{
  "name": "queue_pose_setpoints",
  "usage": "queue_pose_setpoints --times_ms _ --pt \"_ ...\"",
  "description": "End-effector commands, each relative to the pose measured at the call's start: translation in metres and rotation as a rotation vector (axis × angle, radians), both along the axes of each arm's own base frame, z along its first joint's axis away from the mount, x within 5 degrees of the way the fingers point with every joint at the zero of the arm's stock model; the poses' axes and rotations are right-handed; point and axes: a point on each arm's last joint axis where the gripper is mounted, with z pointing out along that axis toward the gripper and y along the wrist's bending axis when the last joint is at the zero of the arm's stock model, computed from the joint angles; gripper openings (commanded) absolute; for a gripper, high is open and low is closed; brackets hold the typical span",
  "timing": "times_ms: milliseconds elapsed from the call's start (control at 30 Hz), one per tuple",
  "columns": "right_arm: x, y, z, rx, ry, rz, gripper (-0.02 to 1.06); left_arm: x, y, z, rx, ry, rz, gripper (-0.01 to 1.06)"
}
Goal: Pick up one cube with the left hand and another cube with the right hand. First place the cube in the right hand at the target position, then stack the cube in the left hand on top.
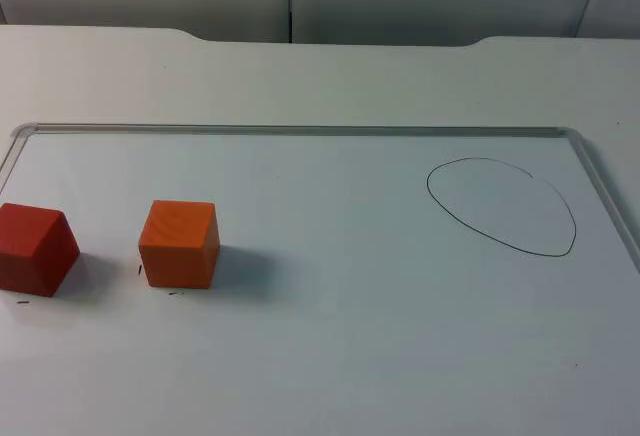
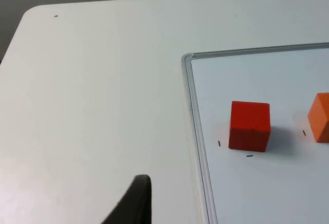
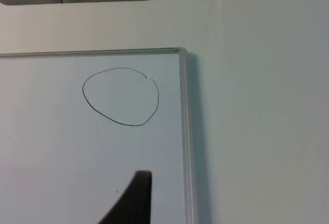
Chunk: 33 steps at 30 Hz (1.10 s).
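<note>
so we've got a white whiteboard with a thin silver frame [image 1: 300, 130] lying flat on the white table top [image 1: 300, 76], and both cubes sit on it at the 9 o'clock side of the top view. the red wooden cube [image 1: 35, 248] is right out by the board's edge, and the orange wooden cube [image 1: 180, 243] sits near it toward 3 o'clock, with a gap between them, not touching. both are flat on the board, each with little black tick marks by its base. from the left wrist view we see the red cube [image 2: 250, 125] just inside the frame and a slice of the orange one [image 2: 320, 117] beside it.

the target, a hand-drawn black oval outline [image 1: 502, 206], is well apart from the cubes, over at 3 o'clock on the board, and it has nothing inside it. the right wrist view looks at that same oval [image 3: 121, 96] near the board's corner.

the left gripper [image 2: 134, 203] hangs over bare table just outside the frame, holding nothing. the right gripper [image 3: 132, 199] hangs over the board near its edge, also holding nothing. we can't tell how far apart either one's fingers are.
</note>
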Motion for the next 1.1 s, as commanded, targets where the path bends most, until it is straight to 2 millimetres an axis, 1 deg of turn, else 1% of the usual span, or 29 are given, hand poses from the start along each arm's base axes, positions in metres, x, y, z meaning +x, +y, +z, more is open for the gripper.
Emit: queue_pose_setpoints --times_ms 0,100,133,167,200,267,367,400,500,533,567,600,667,700,733,800,833,867,900,933,967,1000,1033,1067 --pt "0.001 0.0 -0.001 -0.008 -0.005 -0.004 1.04 0.0 0.0 -0.002 -0.006 0.002 -0.002 1.05" --pt "0.0 0.001 0.005 -0.029 -0.046 0.016 1.04 0.0 0.0 -0.002 -0.006 0.002 -0.002 1.05" --pt "-0.001 0.002 0.009 -0.042 -0.073 0.034 1.04 0.0 0.0 -0.002 -0.006 0.002 -0.002 1.05" --pt "-0.004 0.004 0.018 -0.057 -0.125 0.071 1.04 0.0 0.0 -0.002 -0.006 0.002 -0.002 1.05" --pt "-0.004 0.004 0.018 -0.057 -0.125 0.071 1.04 0.0 0.0 -0.002 -0.006 0.002 -0.002 1.05" --pt "0.002 0.008 0.031 -0.069 -0.137 0.121 1.04 0.0 0.0 -0.002 -0.006 0.002 -0.002 1.05" --pt "0.02 0.018 0.053 -0.064 -0.126 0.228 1.04 0.0 0.0 -0.002 -0.006 0.002 -0.002 1.05" --pt "0.02 0.018 0.053 -0.064 -0.126 0.228 1.04 0.0 0.0 -0.002 -0.006 0.002 -0.002 1.05" --pt "0.053 0.029 0.076 -0.068 -0.075 0.356 1.04 0.0 0.0 -0.002 -0.006 0.002 -0.002 1.05" --pt "0.053 0.029 0.076 -0.068 -0.075 0.356 1.04 0.0 0.0 -0.002 -0.006 0.002 -0.002 1.05" --pt "0.072 0.034 0.09 -0.06 -0.069 0.416 1.03 0.0 0.0 -0.002 -0.006 0.002 -0.002 1.05" --pt "0.092 0.039 0.097 -0.065 -0.043 0.465 1.03 0.0 0.0 -0.002 -0.006 0.002 -0.002 1.05" --pt "0.124 0.046 0.113 -0.038 -0.009 0.539 1.01 0.0 0.0 -0.002 -0.006 0.002 -0.002 1.05" --pt "0.14 0.049 0.117 -0.032 0.011 0.576 1.01 0.0 0.0 -0.002 -0.006 0.002 -0.002 1.05" --pt "0.14 0.049 0.117 -0.032 0.011 0.576 1.01 0.0 0.0 -0.002 -0.006 0.002 -0.002 1.05" --pt "0.181 0.057 0.125 -0.006 0.059 0.652 0.99 0.0 0.0 -0.002 -0.006 0.002 -0.002 1.05" --pt "0.199 0.059 0.126 0.0 0.077 0.679 0.99 0.0 0.0 -0.002 -0.006 0.002 -0.002 1.05" --pt "0.199 0.059 0.126 0.0 0.077 0.679 0.99 0.0 0.0 -0.002 -0.006 0.002 -0.002 1.05" --pt "0.224 0.065 0.124 0.0 0.11 0.711 0.99 0.0 0.0 -0.002 -0.006 0.002 -0.002 1.05" --pt "0.24 0.072 0.123 -0.001 0.126 0.736 0.99 0.0 0.0 -0.002 -0.006 0.002 -0.002 1.05" --pt "0.267 0.088 0.12 -0.023 0.154 0.793 0.99 0.0 0.0 -0.002 -0.006 0.002 -0.002 1.05" --pt "0.28 0.1 0.12 -0.055 0.161 0.828 0.99 0.0 0.0 -0.002 -0.006 0.002 -0.002 1.05" --pt "0.28 0.1 0.12 -0.055 0.161 0.828 0.99 0.0 0.0 -0.002 -0.006 0.002 -0.002 1.05" --pt "0.294 0.117 0.113 -0.086 0.187 0.876 0.99 0.0 0.0 -0.002 -0.006 0.002 -0.002 1.05"
